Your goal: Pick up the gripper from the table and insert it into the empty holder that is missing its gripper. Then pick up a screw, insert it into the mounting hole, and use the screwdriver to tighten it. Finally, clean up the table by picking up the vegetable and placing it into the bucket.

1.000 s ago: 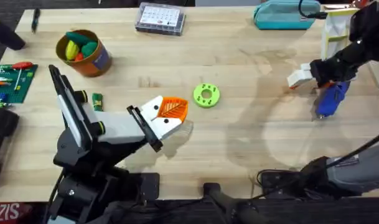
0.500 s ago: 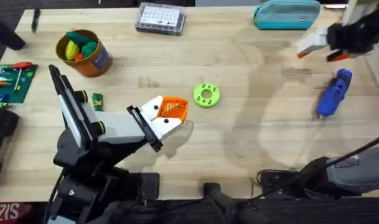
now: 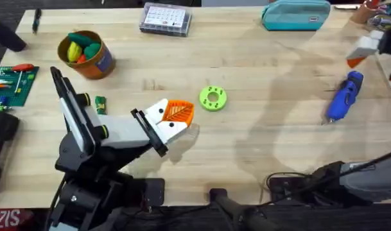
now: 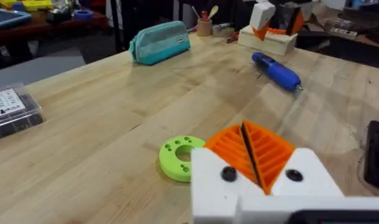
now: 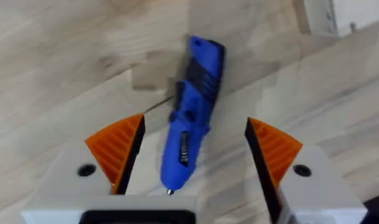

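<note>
Over on the left, the left gripper [image 3: 171,122] sits low on the table [image 3: 259,154] with its orange pads pressed together on nothing, parked. Just beyond its tip and a little to the right lies a green ring [image 3: 212,98] with small holes. Well off to its left stands the bucket [image 3: 86,54], already holding yellow, green and orange vegetable pieces, with a circuit board [image 3: 6,83] past it at the table's edge. A clear compartment box [image 3: 164,18] sits at the far edge, and a teal pouch [image 3: 296,14] further right along that edge.

At the right side, the right gripper [image 5: 189,155] hangs above the screwdriver [image 5: 190,121], fingers spread wide with the blue body lying between them from its own camera's angle. The screwdriver rests flat on the wood, apart from both pads. A pale wooden block [image 4: 267,40] stands just beyond it, near the table's corner.

If that gripper comes down to take the tool, my worry is the round body: a pinch off-centre could roll it or swing the tip sideways. The block looks close enough to crowd a wide approach from that side. Nothing else seems to stand in the way.
</note>
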